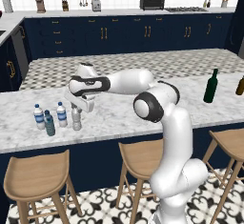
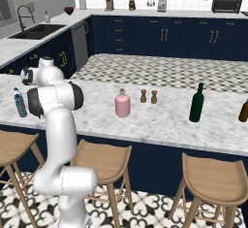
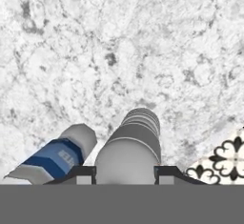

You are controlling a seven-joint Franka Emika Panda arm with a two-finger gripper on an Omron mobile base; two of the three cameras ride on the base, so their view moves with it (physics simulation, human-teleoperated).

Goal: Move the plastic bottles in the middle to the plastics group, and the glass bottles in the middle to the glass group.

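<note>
Fingers [image 3: 125, 171] are closed on the plain greyish bottle [image 1: 76, 118]: in the hand view you see the two dark tips pressed against its sides, with its ribbed body and base pointing away over the marble. In the left base view the hand comes down on that bottle from above, and the bottle stands upright on the table [image 1: 119, 116].

Going left to right along the table in the left base view, you first meet a blue-labelled bottle [image 1: 38, 117], then the teal-tinted bottle [image 1: 49, 124] just in front of it, then a second blue-labelled bottle [image 1: 62, 115], and then the held greyish bottle just beside that one. All four stand upright and close together near the table's left end. In the hand view the blue-labelled neighbour [image 3: 57, 157] shows just left of the gripped bottle.

Further right, in the right base view, you find the pink bottle [image 2: 122, 103] upright near the middle of the table, with two small brown shakers [image 2: 148, 96] just to the right of it. Well apart to the right stands the dark green wine bottle [image 2: 196, 103], and the amber-brown bottle [image 2: 243, 110] sits at the picture's right edge.
</note>
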